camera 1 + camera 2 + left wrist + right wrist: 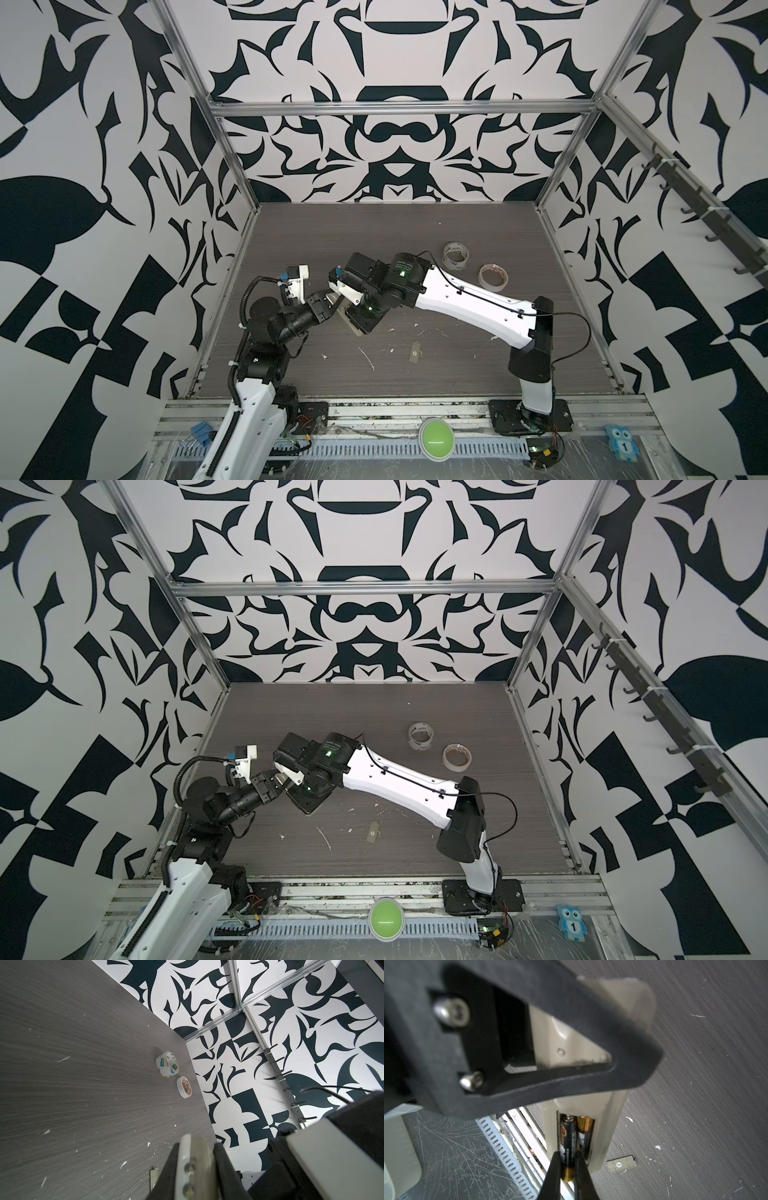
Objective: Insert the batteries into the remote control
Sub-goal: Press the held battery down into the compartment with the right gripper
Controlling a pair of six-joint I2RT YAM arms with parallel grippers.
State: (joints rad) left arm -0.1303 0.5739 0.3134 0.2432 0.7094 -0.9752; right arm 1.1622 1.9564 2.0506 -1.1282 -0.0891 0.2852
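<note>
left claw (197, 1145): grips remote control (610, 1122) slightly left of desk's (374, 232) centre
right claw (566, 1159): pinches battery (568, 1138), tip in remote control
second battery (584, 1136): seated

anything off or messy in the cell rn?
White flecks litter the table near the loose battery cover. The battery in the right tool sits askew: one end in the remote control, the other sticking out.

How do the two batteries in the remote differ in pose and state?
The pinched battery is held in the right gripper; the free battery is untouched. The pinched battery's gold end sticks out of the remote control; the free battery lies inside it. Their gold ends face opposite ways. Both are dark, slim, side by side.
</note>
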